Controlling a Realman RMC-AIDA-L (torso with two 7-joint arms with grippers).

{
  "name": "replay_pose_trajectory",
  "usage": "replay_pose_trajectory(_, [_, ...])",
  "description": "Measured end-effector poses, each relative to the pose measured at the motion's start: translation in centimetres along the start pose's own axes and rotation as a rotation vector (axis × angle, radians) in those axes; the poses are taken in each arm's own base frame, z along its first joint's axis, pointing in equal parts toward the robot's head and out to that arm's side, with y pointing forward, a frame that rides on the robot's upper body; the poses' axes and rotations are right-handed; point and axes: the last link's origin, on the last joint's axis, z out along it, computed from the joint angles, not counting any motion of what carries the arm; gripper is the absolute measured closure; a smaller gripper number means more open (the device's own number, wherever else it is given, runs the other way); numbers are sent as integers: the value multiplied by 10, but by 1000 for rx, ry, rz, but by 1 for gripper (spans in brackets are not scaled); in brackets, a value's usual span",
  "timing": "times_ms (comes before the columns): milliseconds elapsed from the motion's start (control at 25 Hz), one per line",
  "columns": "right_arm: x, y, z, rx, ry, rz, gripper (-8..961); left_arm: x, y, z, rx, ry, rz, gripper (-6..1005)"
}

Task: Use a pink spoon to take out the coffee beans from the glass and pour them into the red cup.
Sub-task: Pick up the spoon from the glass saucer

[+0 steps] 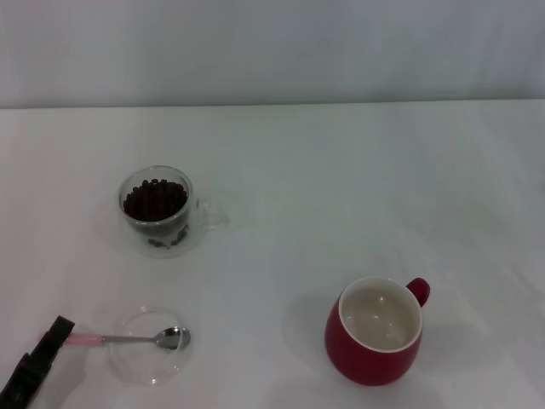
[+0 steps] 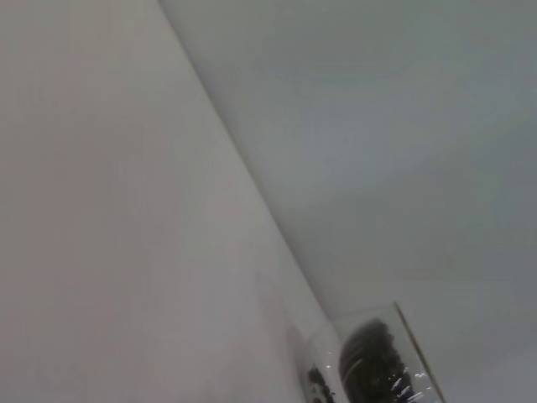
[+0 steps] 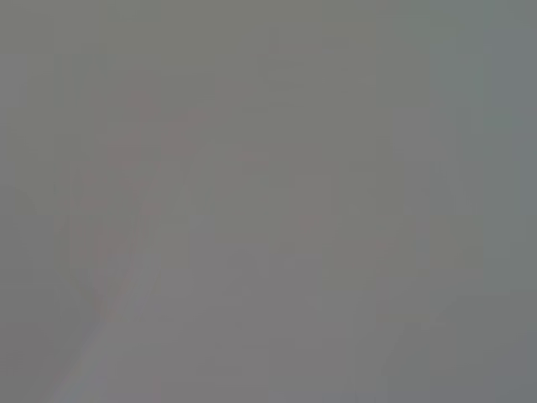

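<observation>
- The left gripper (image 1: 60, 331) sits at the near left corner of the white table (image 1: 341, 187), its tip at the pale handle end of the pink spoon (image 1: 136, 339); whether it is clamped on the handle, I cannot tell.
- Out from the gripper's tip toward the right, the spoon's metal bowl rests in a flat clear saucer (image 1: 150, 368).
- Farther out from the gripper, beyond the saucer, stands the glass (image 1: 157, 211), upright with the coffee beans (image 1: 155, 200) heaped in it, handle pointing right.
- Well off to the gripper's right stands the red cup (image 1: 375, 334), upright, loop handle at its far right.
- Between the saucer and the cup lies bare tabletop; likewise between glass and cup.
- The table's far edge meets a pale wall.
- The right gripper is not in view.
</observation>
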Motion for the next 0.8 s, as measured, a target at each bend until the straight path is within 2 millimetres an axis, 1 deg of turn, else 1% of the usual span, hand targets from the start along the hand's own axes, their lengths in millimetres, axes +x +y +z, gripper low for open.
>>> replay_pose_trajectory(240, [-3, 0, -2, -2, -17, -1, 155, 6, 2, -1, -28, -5, 22, 867])
replay_pose_trajectory(280, [-3, 0, -3, -2, -18, -1, 155, 9, 5, -1, -57, -6, 34, 867])
replay_pose_trajectory(480, [-3, 1, -5, 1, -14, 3, 155, 17, 9, -4, -103, 15, 51, 865])
replay_pose_trajectory(680, [-3, 1, -6, 0, -13, 5, 156, 23, 8, -10, -113, 22, 60, 867])
replay_pose_trajectory(800, [-3, 2, -6, -2, -10, 7, 156, 30, 8, -10, -121, 30, 80, 867])
